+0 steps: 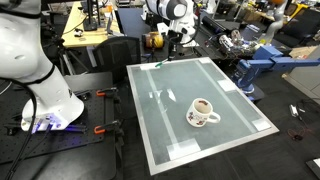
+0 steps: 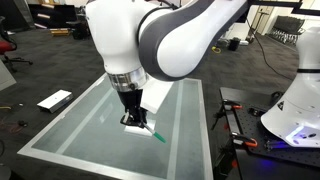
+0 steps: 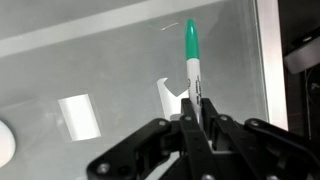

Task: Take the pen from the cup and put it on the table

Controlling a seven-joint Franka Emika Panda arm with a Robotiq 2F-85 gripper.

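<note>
Wrist view looks down the black two-fingered claw [image 3: 198, 118], whose fingers are pressed together on the lower barrel of a slim white pen with a green cap [image 3: 191, 45]. The pen's capped end points away from the camera, over the pale grey-green frosted tabletop [image 3: 110, 70]. A white tape rectangle [image 3: 78, 116] lies on the glass to one side, and another white tape piece shows just behind the pen.

In an exterior view the claw [image 2: 131, 118] hangs low from the bulky white and grey arm [image 2: 170, 40]. The pen [image 2: 153, 132] sticks out at a slant, its green end well above the surface. The tip does not touch the tabletop [image 2: 90, 120].

In an exterior view the small white mug with a side handle and dark reddish-brown markings [image 1: 203, 113] stands upright on the tabletop [image 1: 160, 100] toward the near side. The pen [image 1: 159, 65] is well apart from it, by the far edge under the claw [image 1: 171, 48].
</note>
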